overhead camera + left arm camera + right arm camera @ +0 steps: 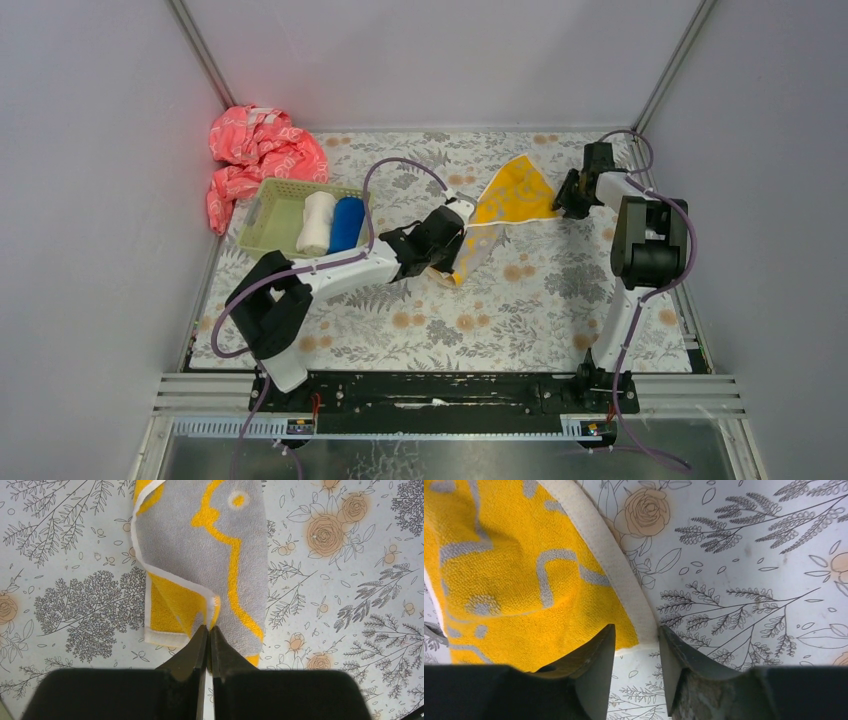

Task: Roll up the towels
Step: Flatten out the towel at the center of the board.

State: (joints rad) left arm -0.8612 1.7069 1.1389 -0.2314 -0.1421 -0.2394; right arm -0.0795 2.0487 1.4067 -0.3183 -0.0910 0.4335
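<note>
The yellow-orange towel (510, 197) with a grey underside lies on the floral table, partly folded over. My left gripper (452, 240) is shut on a folded corner of it, seen in the left wrist view (209, 628) with the towel (200, 540) hanging ahead. My right gripper (565, 197) is open at the towel's right corner; in the right wrist view (636, 632) the fingers straddle the white-hemmed corner of the towel (514, 575). The cream-white towel (317, 222) and the royal blue towel (347, 223) lie rolled in a green basket (258, 220).
A pink-red patterned cloth (255, 155) is heaped at the back left beside the basket. Grey walls enclose the table on the left, back and right. Purple cables run along both arms.
</note>
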